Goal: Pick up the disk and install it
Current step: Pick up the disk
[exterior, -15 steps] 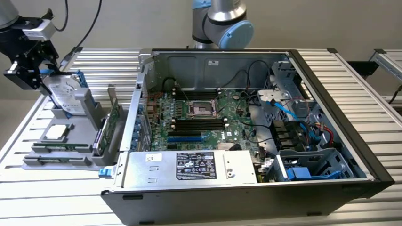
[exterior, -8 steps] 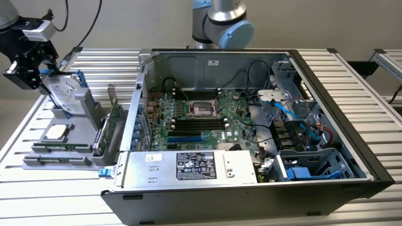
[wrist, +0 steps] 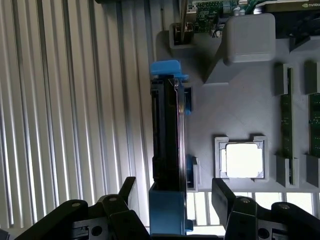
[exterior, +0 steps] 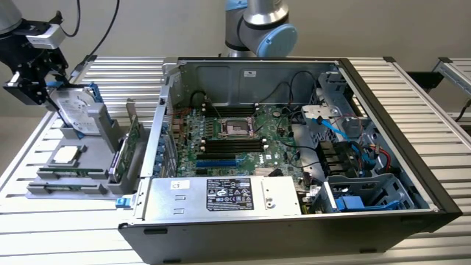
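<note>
gripper (wrist: pixel 174 184) jaws spread astride disk (wrist: pixel 167 140); card (wrist: pixel 295 6) lettering possibly nvidia.

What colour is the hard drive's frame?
The frame is blue; the wrist view shows it best.

The exterior view sits high and well back, tilted down across the slatted table (exterior: pixel 412 94). The open computer case (exterior: pixel 243 72) is central, and the grey parts tray (exterior: pixel 37 192) lies at nine o'clock of it. The wrist view hangs close above that tray, facing straight down past its own gripper (wrist: pixel 173 184). Both views share the tray, the disk (exterior: pixel 74 107) (wrist: pixel 167 135) standing on edge in it, and the CPU chip (exterior: pixel 65 155) (wrist: pixel 243 160).
</note>
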### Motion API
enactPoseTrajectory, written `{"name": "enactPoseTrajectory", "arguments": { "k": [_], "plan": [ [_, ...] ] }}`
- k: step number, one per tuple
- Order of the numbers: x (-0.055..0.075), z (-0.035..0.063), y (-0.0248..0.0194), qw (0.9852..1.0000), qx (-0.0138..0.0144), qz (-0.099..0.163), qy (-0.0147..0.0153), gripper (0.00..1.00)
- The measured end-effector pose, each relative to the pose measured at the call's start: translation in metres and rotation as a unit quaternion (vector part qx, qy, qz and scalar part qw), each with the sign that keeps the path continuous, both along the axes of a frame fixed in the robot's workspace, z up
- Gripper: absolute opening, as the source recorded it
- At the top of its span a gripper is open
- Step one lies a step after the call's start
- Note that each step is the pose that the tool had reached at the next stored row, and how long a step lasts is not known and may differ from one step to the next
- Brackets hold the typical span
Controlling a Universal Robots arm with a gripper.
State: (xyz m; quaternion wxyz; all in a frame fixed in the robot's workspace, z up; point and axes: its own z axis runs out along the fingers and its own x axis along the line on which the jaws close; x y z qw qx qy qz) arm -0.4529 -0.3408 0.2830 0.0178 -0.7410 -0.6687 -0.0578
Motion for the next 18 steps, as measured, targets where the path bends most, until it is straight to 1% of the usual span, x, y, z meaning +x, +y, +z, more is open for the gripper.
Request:
{"name": "enactPoseTrajectory", "arguments": {
  "k": [5,13,18],
  "plan": [
    [0.0,-0.0001,0.0,1.0,0.0061,0.0,0.0001,0.71],
    [-0.0001,0.0003,0.0,0.9999,0.0143,0.0,0.002,0.71],
    [-0.0001,0.0008,0.0,0.9998,0.0189,0.0,0.003,0.71]
  ]
}}
